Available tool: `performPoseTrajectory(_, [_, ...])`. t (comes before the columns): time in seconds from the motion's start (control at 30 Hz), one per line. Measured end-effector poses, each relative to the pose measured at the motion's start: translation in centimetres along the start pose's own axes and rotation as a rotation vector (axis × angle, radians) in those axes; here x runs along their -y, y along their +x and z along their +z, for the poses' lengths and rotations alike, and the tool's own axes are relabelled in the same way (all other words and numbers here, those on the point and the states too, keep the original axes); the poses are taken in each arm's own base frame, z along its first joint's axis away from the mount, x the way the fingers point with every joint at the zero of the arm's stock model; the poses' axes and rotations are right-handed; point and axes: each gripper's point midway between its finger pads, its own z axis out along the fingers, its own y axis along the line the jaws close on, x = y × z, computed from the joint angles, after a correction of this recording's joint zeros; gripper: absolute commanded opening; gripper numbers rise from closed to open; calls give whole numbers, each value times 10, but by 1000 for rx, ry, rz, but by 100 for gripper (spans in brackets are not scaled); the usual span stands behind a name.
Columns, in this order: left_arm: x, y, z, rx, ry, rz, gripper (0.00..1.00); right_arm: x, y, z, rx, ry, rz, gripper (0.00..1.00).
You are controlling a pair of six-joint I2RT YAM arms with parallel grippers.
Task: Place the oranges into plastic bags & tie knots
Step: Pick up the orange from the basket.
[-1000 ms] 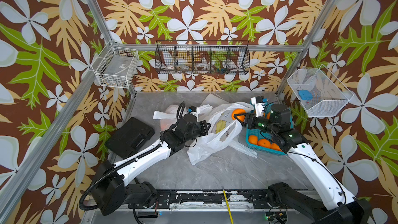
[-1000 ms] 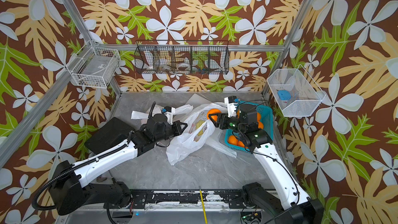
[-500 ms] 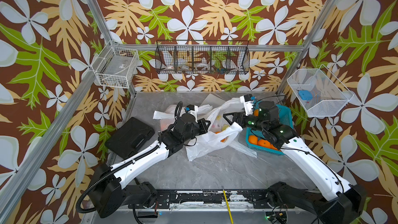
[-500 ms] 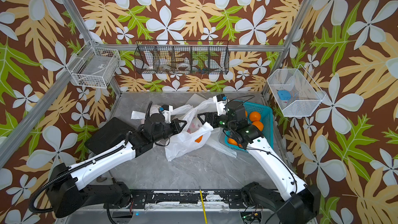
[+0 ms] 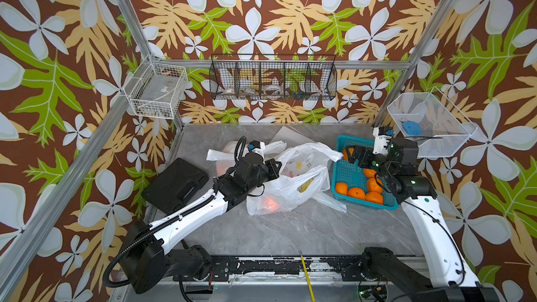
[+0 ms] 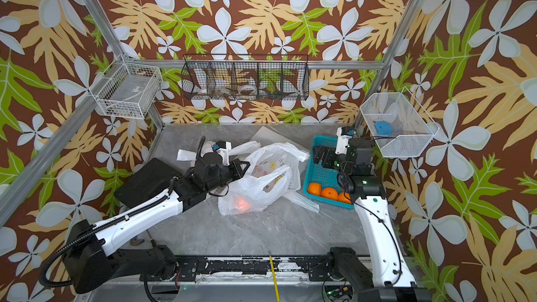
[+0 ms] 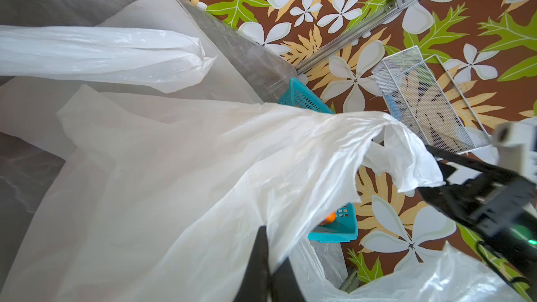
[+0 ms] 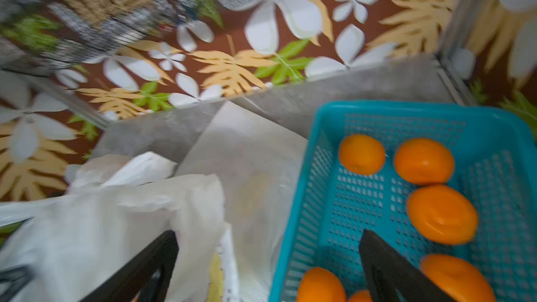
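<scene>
At the centre of the grey table (image 5: 290, 228), an open bag (image 5: 293, 190) lies slumped in both top views, its mouth turned toward 3 o'clock. One orange (image 5: 270, 202) glows through the film at the bag's 7 o'clock end, and yellow and red prints show on its side. The left gripper (image 5: 276, 167) reaches in from 8 o'clock and sits at the bag's 10 o'clock rim. In the left wrist view its fingers (image 7: 258, 257) are pressed together with the white film pinched between them, and the rim stretches away from them toward the basket. The teal basket (image 5: 348, 169) stands at 3 o'clock, just beside the bag's mouth, and holds the other oranges (image 5: 356, 193). Six of them show in the right wrist view, loose on the basket's floor. The right gripper (image 5: 356, 155) hangs over the basket's 11 o'clock corner with its jaws spread wide and nothing between them. In its own blurred wrist view, one finger (image 8: 162, 251) shows against the bag and the other against the basket's floor. A second bag (image 5: 223, 155) lies at 11 o'clock, partly behind the left arm, with flat strip ends sticking out sideways and an orange tint inside. Whether it is knotted cannot be told, as the arm hides the middle. A flat pale sheet (image 5: 286, 135) lies at 12 o'clock, and a black case (image 5: 175, 183) lies at 9 o'clock.
</scene>
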Motion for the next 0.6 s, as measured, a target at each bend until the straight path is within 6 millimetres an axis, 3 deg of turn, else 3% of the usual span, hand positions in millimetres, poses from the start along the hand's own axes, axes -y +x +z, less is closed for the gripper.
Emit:
performPoseTrajectory(0.2, [-3,1,0,-3,-11,5,0,56,50,79,-208,126,48,100])
performPoseTrajectory(0.43, [-4,1,0,-5,-15,19,0,91,47,165,-245,178,122,98])
performPoseTrajectory(0.6, [-3,2,0,-6,-14,21,0,114,60,208,-265,238,184,95])
